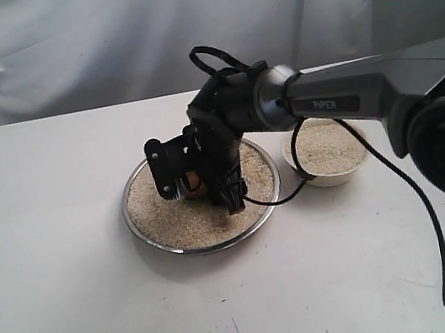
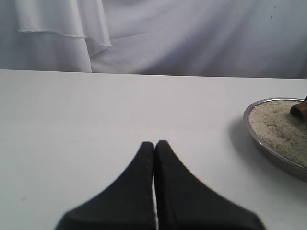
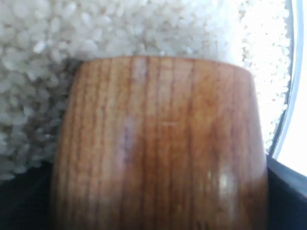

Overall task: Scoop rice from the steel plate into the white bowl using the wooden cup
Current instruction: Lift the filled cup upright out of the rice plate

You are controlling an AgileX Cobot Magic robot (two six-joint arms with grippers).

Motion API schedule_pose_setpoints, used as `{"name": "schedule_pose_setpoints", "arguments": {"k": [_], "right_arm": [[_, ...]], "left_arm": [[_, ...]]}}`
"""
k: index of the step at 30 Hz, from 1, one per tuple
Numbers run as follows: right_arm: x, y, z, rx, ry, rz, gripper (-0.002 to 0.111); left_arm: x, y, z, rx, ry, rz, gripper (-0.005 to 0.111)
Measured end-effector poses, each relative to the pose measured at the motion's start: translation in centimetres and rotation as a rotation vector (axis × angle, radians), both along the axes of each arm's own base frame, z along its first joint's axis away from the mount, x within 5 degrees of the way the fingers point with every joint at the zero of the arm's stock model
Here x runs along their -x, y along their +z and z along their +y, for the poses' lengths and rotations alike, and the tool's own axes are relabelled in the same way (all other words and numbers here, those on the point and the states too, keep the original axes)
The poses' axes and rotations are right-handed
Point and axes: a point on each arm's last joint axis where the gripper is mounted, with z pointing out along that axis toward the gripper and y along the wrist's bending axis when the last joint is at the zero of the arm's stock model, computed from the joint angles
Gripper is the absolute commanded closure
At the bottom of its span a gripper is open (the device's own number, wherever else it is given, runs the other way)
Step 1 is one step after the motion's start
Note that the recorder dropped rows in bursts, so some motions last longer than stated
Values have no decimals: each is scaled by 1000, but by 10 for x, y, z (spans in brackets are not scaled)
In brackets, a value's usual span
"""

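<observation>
**Wooden cup dipping into the rice on the steel plate**

The right gripper (image 1: 193,180) is reaching over the steel plate (image 1: 210,247) and pinching the wooden cup (image 3: 158,143), whose mouth is pressing into the rice (image 3: 96,28). The close view is showing only dark slivers at the cup's sides, so the grip seems firm rather than plainly seen. The white bowl (image 1: 329,178) is sitting just beside the plate, to its right in the exterior view, with rice inside. The left gripper (image 2: 154,144) is pointing across the table (image 2: 72,120), apart from the plate, its fingers pressed together.
</observation>
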Motion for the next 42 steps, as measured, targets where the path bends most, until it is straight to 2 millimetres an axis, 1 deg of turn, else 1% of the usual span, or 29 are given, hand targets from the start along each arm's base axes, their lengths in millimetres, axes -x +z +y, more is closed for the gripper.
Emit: {"name": "schedule_pose_setpoints", "arguments": {"k": [12, 19, 27, 31, 35, 36, 40, 42], "right_arm": [[-18, 0, -16, -206, -73, 139, 108], [-27, 1, -27, -286, -98, 197, 108], [-31, 6, -28, -480, -111, 314, 108], [-32, 1, -33, -479, -93, 358, 108], [-33, 2, -41, -533, -71, 447, 108], [-34, 3, -46, -539, -63, 473, 108], [-37, 4, -57, -554, -37, 515, 108], [-39, 8, -62, -586, -15, 536, 108]], "left_arm": [[0, 0, 0, 0, 0, 0, 107], [0, 0, 0, 0, 0, 0, 107], [0, 0, 0, 0, 0, 0, 107], [0, 0, 0, 0, 0, 0, 107], [0, 0, 0, 0, 0, 0, 107], [0, 0, 0, 0, 0, 0, 107], [0, 0, 0, 0, 0, 0, 107], [0, 0, 0, 0, 0, 0, 107]]}}
